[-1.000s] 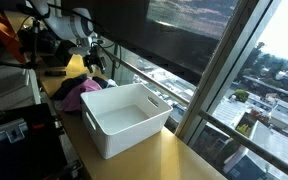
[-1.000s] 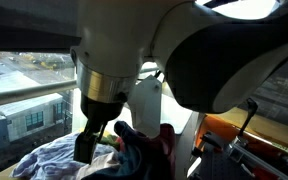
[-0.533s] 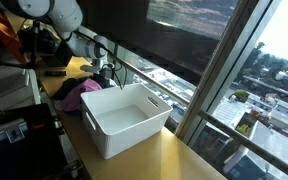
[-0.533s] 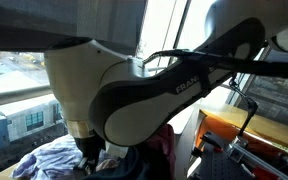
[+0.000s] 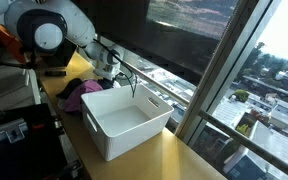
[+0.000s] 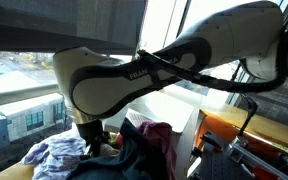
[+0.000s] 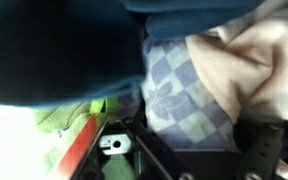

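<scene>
Clothes heap (image 5: 77, 93) sits on the wooden counter (image 5: 179, 160), just beside the far-left end of the white bin (image 5: 134, 138), and looks to be touching it.

Diff vs a second ago: the arm (image 5: 79, 38) has dropped and swung right. The gripper (image 6: 92, 146) was hanging clear above the heap; now it's down in the fabric, tips buried. Heap has shifted, the dark blue garment most.

Jaws: they stand apart. Cloth covers them in both exterior views but the wrist view shows both fingers, with cloth between them. I can't tell if anything is pinched.

Around the tips: dark blue garment (image 6: 134, 155) on the right, lavender checked cloth (image 6: 52, 158) on the left, maroon piece (image 6: 162, 140) further right. Wrist view is filled with dark blue, checked and cream cloth (image 7: 249, 60).

Orientation: crumpled mound, no real heading. As far as I can see, its long axis runs roughly along the bin's far-left wall, near-left to far-right.
</scene>
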`<act>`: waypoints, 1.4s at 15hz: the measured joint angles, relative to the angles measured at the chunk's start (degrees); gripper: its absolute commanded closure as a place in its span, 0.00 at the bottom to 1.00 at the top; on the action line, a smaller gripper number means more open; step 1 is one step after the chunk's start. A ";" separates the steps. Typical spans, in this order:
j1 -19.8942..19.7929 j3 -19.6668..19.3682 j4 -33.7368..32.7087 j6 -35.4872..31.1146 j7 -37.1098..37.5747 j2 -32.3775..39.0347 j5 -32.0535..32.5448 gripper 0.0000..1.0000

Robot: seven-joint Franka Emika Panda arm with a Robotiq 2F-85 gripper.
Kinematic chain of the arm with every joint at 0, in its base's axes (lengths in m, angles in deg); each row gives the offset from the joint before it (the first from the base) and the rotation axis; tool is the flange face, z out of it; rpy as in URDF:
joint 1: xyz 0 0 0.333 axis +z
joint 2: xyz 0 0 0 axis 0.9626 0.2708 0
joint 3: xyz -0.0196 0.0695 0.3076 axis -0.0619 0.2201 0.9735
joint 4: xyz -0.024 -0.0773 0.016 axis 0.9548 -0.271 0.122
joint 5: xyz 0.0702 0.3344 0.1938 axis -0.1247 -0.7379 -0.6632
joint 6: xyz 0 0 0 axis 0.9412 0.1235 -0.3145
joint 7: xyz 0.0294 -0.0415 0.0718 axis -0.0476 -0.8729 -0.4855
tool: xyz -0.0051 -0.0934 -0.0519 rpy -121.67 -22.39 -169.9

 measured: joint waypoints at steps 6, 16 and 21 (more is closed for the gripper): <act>-0.49 0.45 -4.58 2.81 -6.67 0.99 -1.24 0.96; -1.92 2.68 16.43 -9.06 -14.67 -20.32 -1.09 1.00; -6.66 2.89 30.07 -14.53 -18.06 -33.30 -2.75 1.00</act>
